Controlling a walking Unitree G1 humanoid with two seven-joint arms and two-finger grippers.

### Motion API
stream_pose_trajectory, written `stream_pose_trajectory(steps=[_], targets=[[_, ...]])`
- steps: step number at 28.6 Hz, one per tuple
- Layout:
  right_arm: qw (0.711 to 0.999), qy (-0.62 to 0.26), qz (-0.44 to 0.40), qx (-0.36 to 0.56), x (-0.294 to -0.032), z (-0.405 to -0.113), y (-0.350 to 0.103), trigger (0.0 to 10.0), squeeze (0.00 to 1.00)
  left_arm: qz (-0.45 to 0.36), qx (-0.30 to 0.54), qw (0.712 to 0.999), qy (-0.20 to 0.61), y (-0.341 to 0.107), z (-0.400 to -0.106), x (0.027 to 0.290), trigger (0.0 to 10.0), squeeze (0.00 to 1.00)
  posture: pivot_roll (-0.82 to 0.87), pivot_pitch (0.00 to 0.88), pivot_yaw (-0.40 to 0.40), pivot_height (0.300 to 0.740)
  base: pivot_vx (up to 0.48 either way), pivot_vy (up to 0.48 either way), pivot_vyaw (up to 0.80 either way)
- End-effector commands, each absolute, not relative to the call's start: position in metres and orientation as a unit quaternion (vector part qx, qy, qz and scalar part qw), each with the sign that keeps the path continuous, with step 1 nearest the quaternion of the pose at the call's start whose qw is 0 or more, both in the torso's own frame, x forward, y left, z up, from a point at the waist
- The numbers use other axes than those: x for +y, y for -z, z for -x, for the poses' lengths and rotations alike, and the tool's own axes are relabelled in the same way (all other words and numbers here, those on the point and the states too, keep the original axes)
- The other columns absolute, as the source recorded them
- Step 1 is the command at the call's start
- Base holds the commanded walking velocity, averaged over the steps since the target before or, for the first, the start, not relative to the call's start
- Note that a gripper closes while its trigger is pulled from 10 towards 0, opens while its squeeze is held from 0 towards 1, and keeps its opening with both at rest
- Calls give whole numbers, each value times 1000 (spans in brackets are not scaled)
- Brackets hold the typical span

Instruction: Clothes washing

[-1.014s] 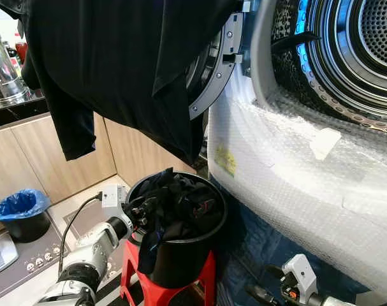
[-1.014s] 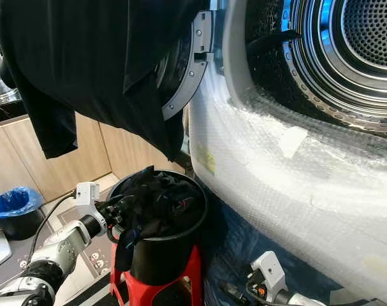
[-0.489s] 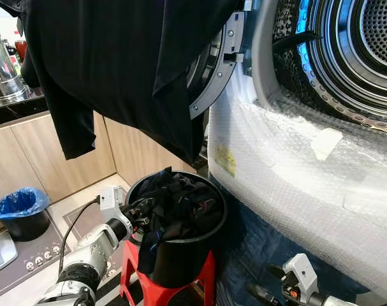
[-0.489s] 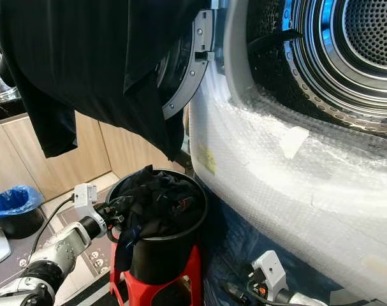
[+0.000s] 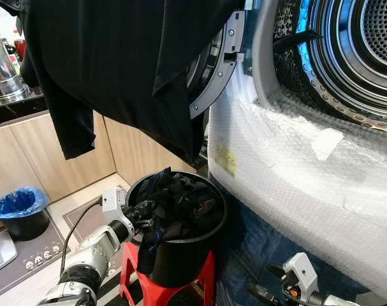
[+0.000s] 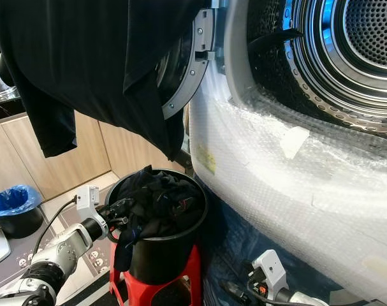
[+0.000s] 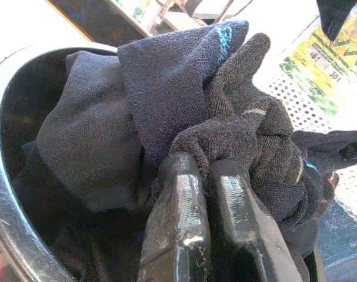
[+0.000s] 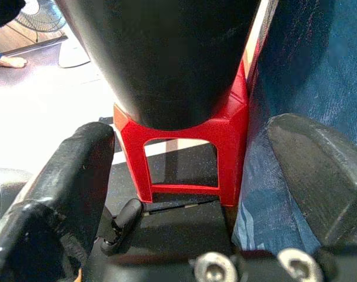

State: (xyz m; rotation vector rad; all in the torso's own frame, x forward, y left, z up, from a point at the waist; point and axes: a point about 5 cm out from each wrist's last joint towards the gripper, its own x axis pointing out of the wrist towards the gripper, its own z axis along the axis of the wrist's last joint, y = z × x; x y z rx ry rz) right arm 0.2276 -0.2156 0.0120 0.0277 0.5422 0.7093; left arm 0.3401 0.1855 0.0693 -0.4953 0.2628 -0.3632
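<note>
A black bucket stands on a red stool in front of the washing machine and is heaped with dark clothes. My left gripper reaches over the bucket's left rim. In the left wrist view it is shut on a fold of dark brown cloth, beside a navy sock. Low at the right, my right gripper stands open, facing the stool and the bucket's wall. The open washer drum is above it.
A large black garment hangs over the open washer door. Bubble wrap covers the machine's front. A blue-lined bin and a patterned mat sit on the floor at the left, by wooden cabinets.
My left wrist has sunk a little at the bucket's rim, still shut on the cloth. The right arm and the pile look the same.
</note>
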Motion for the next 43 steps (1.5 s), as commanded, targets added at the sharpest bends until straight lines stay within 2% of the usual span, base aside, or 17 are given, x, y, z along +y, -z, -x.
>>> stream_pose_trajectory(steps=[1,6,8,9,10,11,18,22,28,31,34,35,36,37,39,43], targets=[[905,-344,-6,251,-217,-233,-19,10000,0,240,139,943,183,-66,-338,184,0,0,-83,0,-21,740,0,0,0],[903,-351,-5,249,-215,-236,-19,10000,0,198,109,958,179,-68,-334,187,0,0,-70,0,-24,740,0,0,0],[902,-354,-3,248,-214,-240,-20,10000,0,119,60,977,164,-72,-330,192,0,0,-49,0,-34,740,0,0,0],[901,-356,-2,247,-212,-243,-21,10000,0,78,17,986,149,-78,-325,193,3490,0,-45,0,-35,740,0,0,0],[901,-356,-2,247,-212,-243,-21,10000,0,78,17,986,149,-78,-325,193,3490,0,-45,0,-35,740,0,0,0],[901,-357,-1,246,-212,-244,-21,10000,0,73,4,987,143,-80,-324,193,10000,0,-45,0,-35,740,0,0,0],[901,-358,-2,244,-211,-248,-22,10000,0,27,-72,987,138,-91,-312,184,10000,0,-33,0,-37,740,0,0,0],[901,-360,-5,242,-209,-250,-22,10000,0,-28,-179,975,133,-119,-300,169,10000,0,-32,0,-38,740,0,0,0],[901,-360,-5,242,-209,-250,-23,10000,0,-38,-196,970,139,-126,-299,165,10000,0,-29,0,-39,740,0,0,0],[900,-361,-12,242,-211,-251,-24,10000,0,-53,-234,956,167,-145,-297,151,10000,0,-37,0,-33,740,0,0,0],[900,-361,-12,242,-211,-251,-24,10000,0,-53,-234,956,167,-145,-297,151,10000,0,-37,0,-33,740,0,0,0],[899,-364,-18,242,-212,-250,-25,10000,0,-55,-252,948,187,-154,-294,140,10000,0,-41,0,-28,740,0,0,0],[897,-369,-26,240,-218,-250,-30,10000,0,-39,-277,928,244,-173,-292,110,10000,0,-44,0,-26,740,0,0,0],[897,-369,-26,240,-218,-250,-30,10000,0,-39,-277,928,244,-173,-292,110,10000,0,-44,0,-26,740,0,0,0],[898,-370,-30,236,-225,-253,-35,10000,0,-30,-290,913,286,-183,-292,84,10000,0,-47,0,-20,740,0,0,0],[898,-371,-30,233,-227,-255,-37,10000,0,-23,-283,912,295,-182,-294,77,10000,0,-53,0,-18,740,0,0,0]])
